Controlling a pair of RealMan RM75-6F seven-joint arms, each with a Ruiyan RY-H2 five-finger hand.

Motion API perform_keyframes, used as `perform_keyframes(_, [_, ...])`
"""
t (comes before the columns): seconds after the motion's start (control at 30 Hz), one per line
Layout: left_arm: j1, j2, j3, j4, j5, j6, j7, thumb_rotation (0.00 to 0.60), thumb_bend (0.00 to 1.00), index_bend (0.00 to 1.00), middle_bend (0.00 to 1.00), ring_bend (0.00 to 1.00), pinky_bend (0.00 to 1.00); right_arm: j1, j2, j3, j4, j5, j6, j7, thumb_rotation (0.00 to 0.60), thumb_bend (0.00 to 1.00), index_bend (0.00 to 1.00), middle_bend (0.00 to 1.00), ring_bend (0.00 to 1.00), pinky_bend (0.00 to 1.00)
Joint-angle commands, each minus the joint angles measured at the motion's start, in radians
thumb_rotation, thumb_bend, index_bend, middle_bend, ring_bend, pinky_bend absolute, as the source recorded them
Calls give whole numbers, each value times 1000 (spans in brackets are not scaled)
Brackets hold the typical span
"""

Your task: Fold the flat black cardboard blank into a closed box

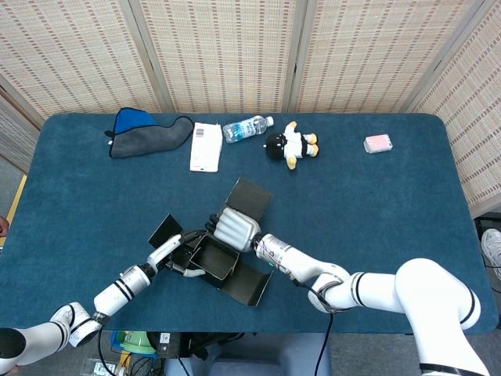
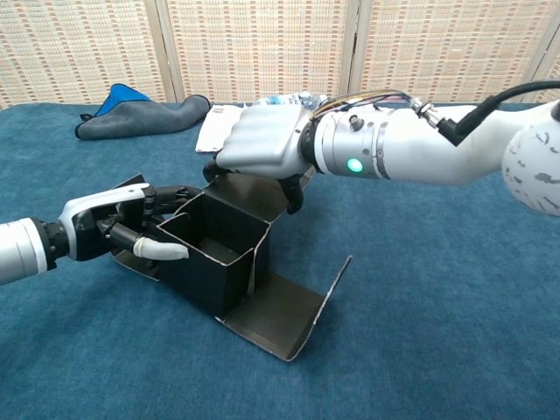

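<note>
While the half-folded black box (image 2: 219, 258) sits on the blue table (image 2: 455, 297), I see my right hand (image 2: 260, 149) curled over its rear flap and my left hand (image 2: 122, 226) clasping its left side, fingers (image 2: 162, 252) pressed against the panel.

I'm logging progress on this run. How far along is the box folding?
Partly done. The black cardboard box already has four walls standing around an open cavity. In hand: the right hand grips the rear flap by its sides, and the left hand holds the left side. Left to do: the near panel lies flat on the table with only its end lip raised, the rear flap is open, and nothing covers the cavity.
</note>
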Motion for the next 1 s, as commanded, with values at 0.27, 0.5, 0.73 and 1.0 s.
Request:
perform_keyframes(0.27, [10,-5,2,10,-9,9,-11,600,166,249,267,564,694,-11,3,9,-14,21,6,4,600,119,117,311,851,1000])
perform_keyframes(0.5, [19,0,0,7,-21,11,-11,600,166,249,267,564,694,-52,41,45,-97,28,38,127,600,50,0,136,794,1000])
perform_keyframes(0.73, [30,10,-6,5,-39,4,-13,600,166,255,266,571,696,-134,93,61,-165,-21,133,284,600,50,0,129,789,1000])
perform_keyframes(1.0, [50,27,-19,-5,-67,0,-19,600,166,255,267,620,696,-239,150,42,-198,-76,231,420,600,50,0,129,789,1000])
